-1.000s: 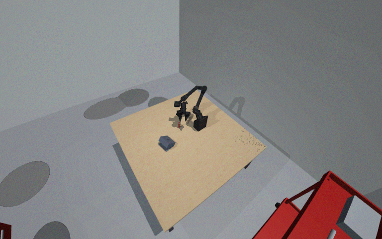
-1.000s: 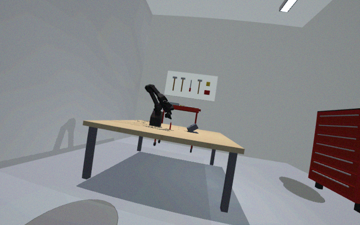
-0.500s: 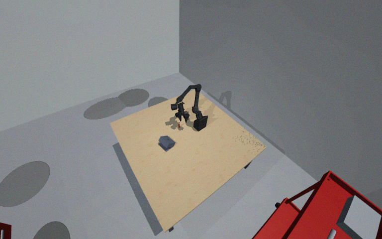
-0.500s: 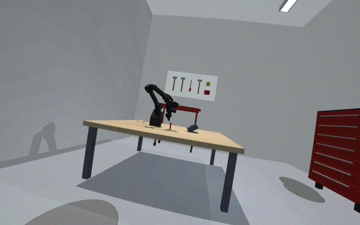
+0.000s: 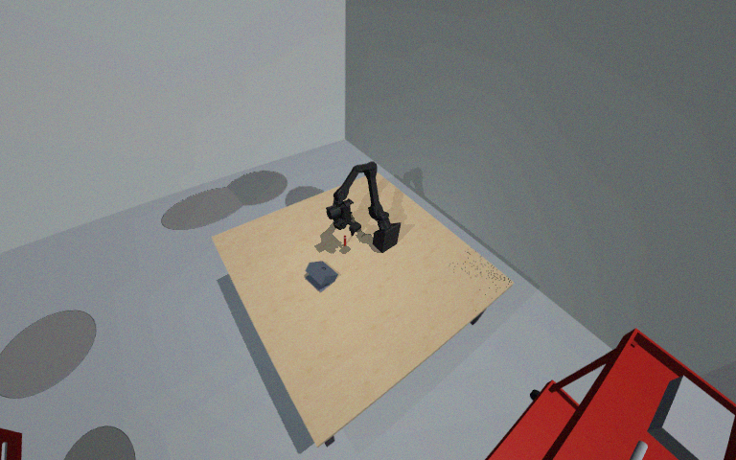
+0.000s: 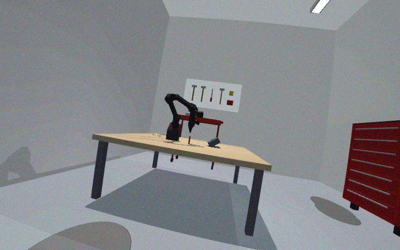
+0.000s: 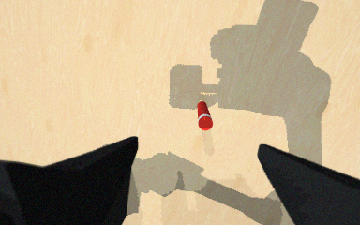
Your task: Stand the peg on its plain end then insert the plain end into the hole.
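Note:
The red peg [image 5: 344, 241] [image 6: 189, 139] [image 7: 204, 116] stands upright on the wooden table [image 5: 379, 325] [image 6: 236, 154], with its white band near the top end. My gripper [image 5: 354, 228] [image 6: 190, 129] [image 7: 198, 145] is open and empty. It points down and hangs a little above the peg, apart from it. In the wrist view the peg shows from above, between and beyond the two dark fingers. The grey sloped panel [image 5: 321, 274] [image 6: 214, 141] with one hole in its face sits on the table, further out from the robot base.
The robot base [image 5: 386, 237] [image 6: 172, 132] stands beside the peg. A red tool cabinet [image 6: 374, 167] stands at the right wall. A red frame [image 5: 624, 406] is near the table corner. A tool board [image 6: 212, 95] hangs on the back wall.

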You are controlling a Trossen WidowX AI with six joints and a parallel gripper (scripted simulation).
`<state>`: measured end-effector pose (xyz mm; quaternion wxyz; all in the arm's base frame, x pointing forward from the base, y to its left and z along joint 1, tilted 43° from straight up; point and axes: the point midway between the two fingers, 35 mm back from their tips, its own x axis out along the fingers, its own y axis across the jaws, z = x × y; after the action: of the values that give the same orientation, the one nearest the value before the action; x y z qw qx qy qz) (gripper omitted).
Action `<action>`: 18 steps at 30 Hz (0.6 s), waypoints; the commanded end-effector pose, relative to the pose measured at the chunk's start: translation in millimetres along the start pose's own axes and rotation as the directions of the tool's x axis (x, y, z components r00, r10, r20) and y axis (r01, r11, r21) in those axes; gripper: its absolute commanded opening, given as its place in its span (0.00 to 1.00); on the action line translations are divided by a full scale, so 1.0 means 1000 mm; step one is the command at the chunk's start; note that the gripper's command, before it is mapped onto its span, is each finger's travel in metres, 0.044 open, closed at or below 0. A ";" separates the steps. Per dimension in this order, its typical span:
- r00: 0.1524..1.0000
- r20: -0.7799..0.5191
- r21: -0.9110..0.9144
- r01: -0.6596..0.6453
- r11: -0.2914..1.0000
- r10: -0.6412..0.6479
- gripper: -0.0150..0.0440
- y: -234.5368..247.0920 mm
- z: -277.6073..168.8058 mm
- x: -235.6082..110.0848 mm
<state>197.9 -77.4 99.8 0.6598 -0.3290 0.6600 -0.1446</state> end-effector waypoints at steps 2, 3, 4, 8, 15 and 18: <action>0.998 -0.005 -0.001 0.068 0.998 -0.068 1.00 -0.005 0.005 -0.004; 0.998 -0.005 -0.001 0.068 0.998 -0.068 1.00 -0.005 0.005 -0.004; 0.998 -0.005 -0.001 0.068 0.998 -0.068 1.00 -0.005 0.005 -0.004; 0.998 -0.005 -0.001 0.068 0.998 -0.068 1.00 -0.005 0.005 -0.004; 0.998 -0.005 0.155 0.068 0.986 -0.068 1.00 -0.005 0.005 0.000; 0.998 -0.005 0.238 0.067 0.969 -0.068 1.00 -0.005 0.006 0.002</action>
<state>205.0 -79.0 102.8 0.6803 -0.2954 0.6346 -0.2173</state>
